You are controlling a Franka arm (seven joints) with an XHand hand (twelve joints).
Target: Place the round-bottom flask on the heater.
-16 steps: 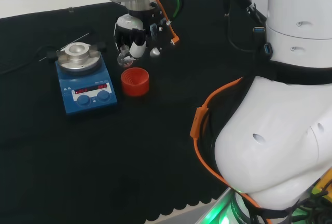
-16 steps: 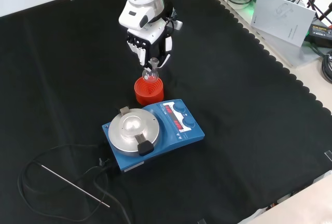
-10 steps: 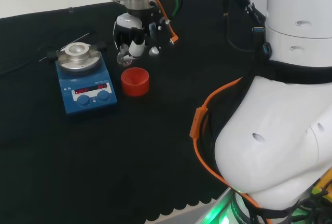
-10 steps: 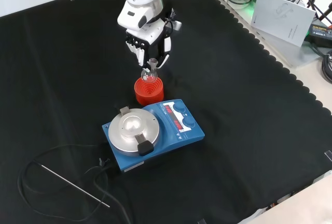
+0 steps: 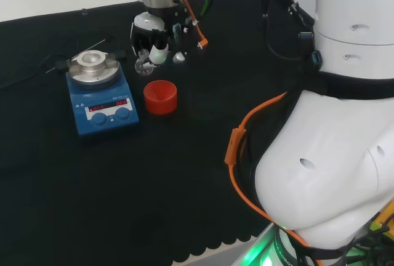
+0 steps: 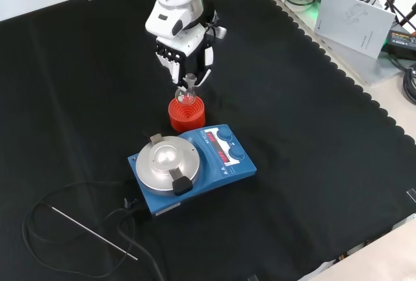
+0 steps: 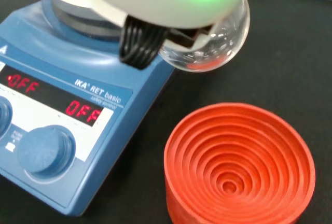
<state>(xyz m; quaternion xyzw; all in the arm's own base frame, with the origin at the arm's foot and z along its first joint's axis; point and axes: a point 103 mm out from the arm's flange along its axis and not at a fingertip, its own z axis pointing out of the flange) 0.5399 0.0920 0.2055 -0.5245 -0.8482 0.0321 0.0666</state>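
Glass round-bottom flask (image 6: 188,88) pinched in curled fingers of hand (image 6: 179,54), hanging clear above red ribbed stand (image 6: 186,114), at 1 o'clock from blue heater (image 6: 188,166) in front view.

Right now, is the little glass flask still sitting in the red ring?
No, it's out. The hand holds the flask up above the bare red ring.

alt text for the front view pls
The hand holds a clear flask in the air just above a red ribbed stand on black cloth. A blue heater with a round metal top sits in front of the stand.
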